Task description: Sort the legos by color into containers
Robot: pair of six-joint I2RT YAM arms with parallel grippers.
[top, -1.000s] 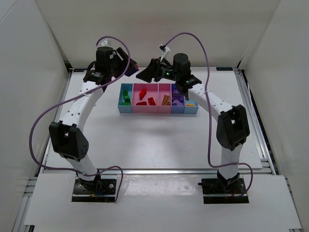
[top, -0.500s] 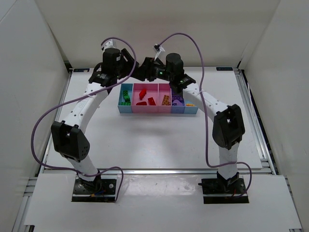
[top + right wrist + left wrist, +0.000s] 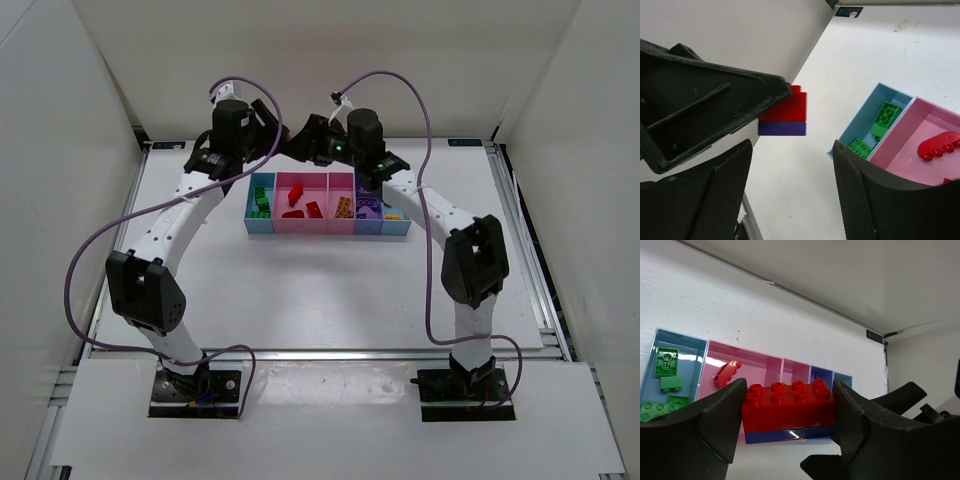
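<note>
Capping purple brick point(image 3: 790, 434), red brick point(image 3: 788, 402)

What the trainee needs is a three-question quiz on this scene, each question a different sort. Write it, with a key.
1. True or false: the left gripper holds a two-brick stack, red on top.
2. The green legos lie in a bin coloured: A) pink B) light blue C) dark blue.
3. Fill in: the right gripper is ____, holding nothing.
Key: 1 true; 2 B; 3 open.
</note>
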